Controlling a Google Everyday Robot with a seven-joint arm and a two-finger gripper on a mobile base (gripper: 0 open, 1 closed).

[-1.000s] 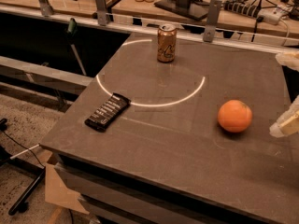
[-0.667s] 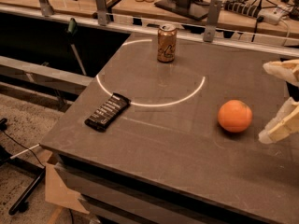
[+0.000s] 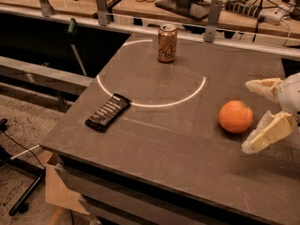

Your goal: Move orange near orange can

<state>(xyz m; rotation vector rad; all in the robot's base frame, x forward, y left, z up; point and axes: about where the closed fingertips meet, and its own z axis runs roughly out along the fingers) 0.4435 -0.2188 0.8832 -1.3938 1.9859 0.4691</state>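
The orange is a round bright orange fruit resting on the grey table at its right side. The orange can stands upright near the table's far edge, golden with a silver top, well apart from the orange. My gripper comes in from the right edge, just right of the orange. Its two cream fingers are spread open, one behind and one in front of the orange's right side, holding nothing.
A flat black bar lies on the table's left part. A bright ring of light marks the tabletop. A railing with metal posts runs behind the table, with cables and a stand beyond it.
My gripper has moved left, in from the right edge, closer to the orange. The orange, the can and the black bar have not moved.
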